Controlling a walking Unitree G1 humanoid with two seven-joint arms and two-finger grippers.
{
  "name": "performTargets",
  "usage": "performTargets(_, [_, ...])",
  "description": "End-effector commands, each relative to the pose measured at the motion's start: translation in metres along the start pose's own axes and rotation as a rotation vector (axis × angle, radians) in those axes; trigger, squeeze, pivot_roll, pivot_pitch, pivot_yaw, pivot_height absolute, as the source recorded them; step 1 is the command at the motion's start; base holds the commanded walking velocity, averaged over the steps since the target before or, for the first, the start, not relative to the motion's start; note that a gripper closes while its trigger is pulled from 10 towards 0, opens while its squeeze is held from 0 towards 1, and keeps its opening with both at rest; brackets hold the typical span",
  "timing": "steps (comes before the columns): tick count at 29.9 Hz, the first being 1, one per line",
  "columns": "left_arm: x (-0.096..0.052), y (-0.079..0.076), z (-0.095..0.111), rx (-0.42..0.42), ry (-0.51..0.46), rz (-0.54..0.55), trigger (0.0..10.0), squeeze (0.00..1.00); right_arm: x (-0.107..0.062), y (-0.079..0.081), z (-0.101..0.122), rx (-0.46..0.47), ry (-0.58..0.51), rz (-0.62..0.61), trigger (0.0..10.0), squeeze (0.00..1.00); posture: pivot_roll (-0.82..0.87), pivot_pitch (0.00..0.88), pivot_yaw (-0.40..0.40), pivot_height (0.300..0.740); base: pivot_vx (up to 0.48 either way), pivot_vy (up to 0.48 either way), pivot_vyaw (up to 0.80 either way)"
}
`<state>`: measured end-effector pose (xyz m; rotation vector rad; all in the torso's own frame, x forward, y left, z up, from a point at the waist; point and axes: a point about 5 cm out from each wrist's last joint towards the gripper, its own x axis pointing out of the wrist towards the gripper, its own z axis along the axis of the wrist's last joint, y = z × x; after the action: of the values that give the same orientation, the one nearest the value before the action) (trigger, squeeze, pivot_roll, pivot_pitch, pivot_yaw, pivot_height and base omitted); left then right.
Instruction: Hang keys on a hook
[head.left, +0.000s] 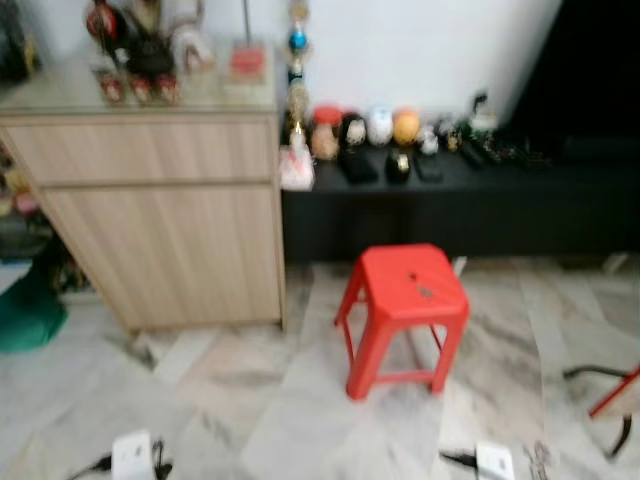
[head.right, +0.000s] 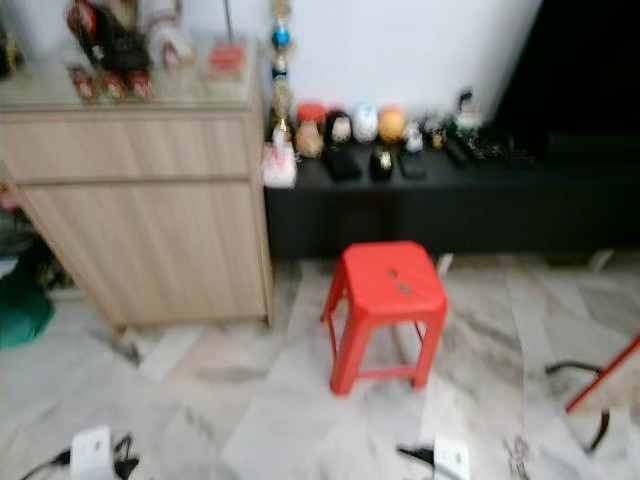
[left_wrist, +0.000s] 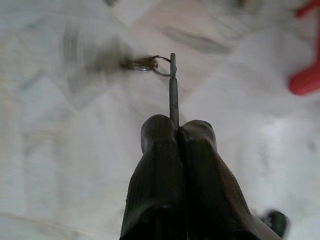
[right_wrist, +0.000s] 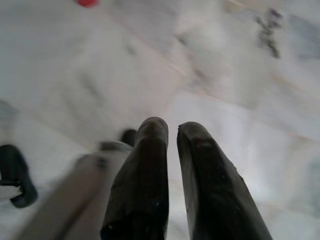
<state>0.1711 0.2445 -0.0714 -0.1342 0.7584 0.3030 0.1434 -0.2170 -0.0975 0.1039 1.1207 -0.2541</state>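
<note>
We are looking down into a room with a pale marble floor (head.left: 250, 400), and the head views are slightly blurred. A red plastic stool (head.left: 405, 315) stands on the floor near the middle, with a few small dark specks on its seat that we cannot identify. To our left is a light wooden cabinet (head.left: 165, 215) whose top carries blurred ornaments and figurines. Behind the stool, a low black bench (head.left: 470, 210) runs along the white wall and holds a row of small round figurines and dark objects too blurred to name. A green object (head.left: 25, 310) lies on the floor beside the cabinet at the far left, and part of a red-and-black frame (head.left: 610, 400) shows at the right edge. Our two arms hang low at the bottom edge of the head views. In the left wrist view, our left pincer (left_wrist: 177, 132) has its two black fingers pressed together on a thin metal key (left_wrist: 173, 87), which sticks straight out from the fingertips over the floor. A key ring (left_wrist: 150, 64) threads through the key's far end, and what hangs from it is smeared by motion. In the right wrist view, our right pincer (right_wrist: 172, 130) points down at the floor with a narrow gap between its fingers and nothing held.
</note>
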Motion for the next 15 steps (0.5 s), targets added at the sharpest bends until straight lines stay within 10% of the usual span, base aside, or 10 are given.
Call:
performTargets(1, [-0.0001,0.0044,0.0015,0.011,-0.007,0.008,10.0,0.0,0.0004,0.0049,0.0033,0.003,-0.008,0.013,10.0,0.0,0.07,0.0,-0.046,0.74,0.0,-0.48,0.0])
performTargets(15, [0.0009,-0.0007,0.0017,0.001,-0.013,-0.005,10.0,0.0,0.0,0.0035,-0.0022,0.022,0.0,0.014,10.0,0.0,0.06,0.0,-0.051,0.74,0.0,-0.48,0.0])
